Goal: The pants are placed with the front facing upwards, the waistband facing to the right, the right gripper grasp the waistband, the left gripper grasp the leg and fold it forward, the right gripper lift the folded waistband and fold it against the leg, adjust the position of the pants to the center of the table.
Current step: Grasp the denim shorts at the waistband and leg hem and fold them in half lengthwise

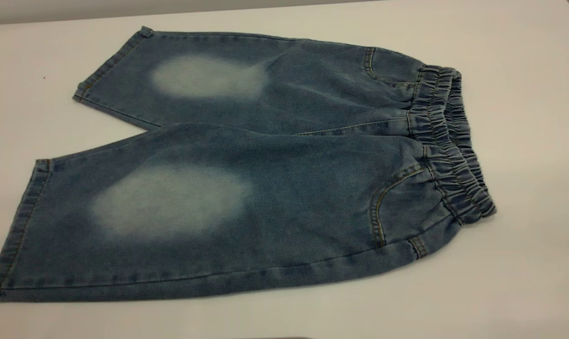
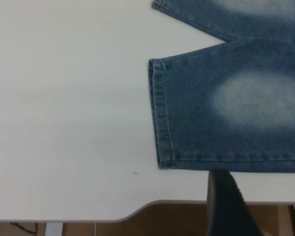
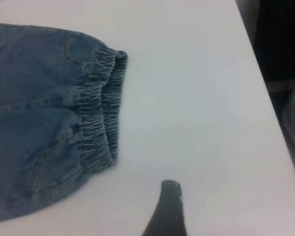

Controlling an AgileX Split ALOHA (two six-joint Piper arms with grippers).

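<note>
Exterior view: pants (image 1: 247,188) flat, hands unseen

Bare table (image 1: 524,117) lies open right of the waistband (image 1: 447,141) and left of the leg hems; only the flat pants (image 1: 265,188) occupy the middle.

waistband (image 3: 101,120) flat on table (image 3: 196,98), gripper fingertip (image 3: 168,209) nearby

I worked at a plain white table (image 1: 524,263) in what looked like a lab or test room, cables (image 2: 24,228) trailing beneath its edge.
</note>
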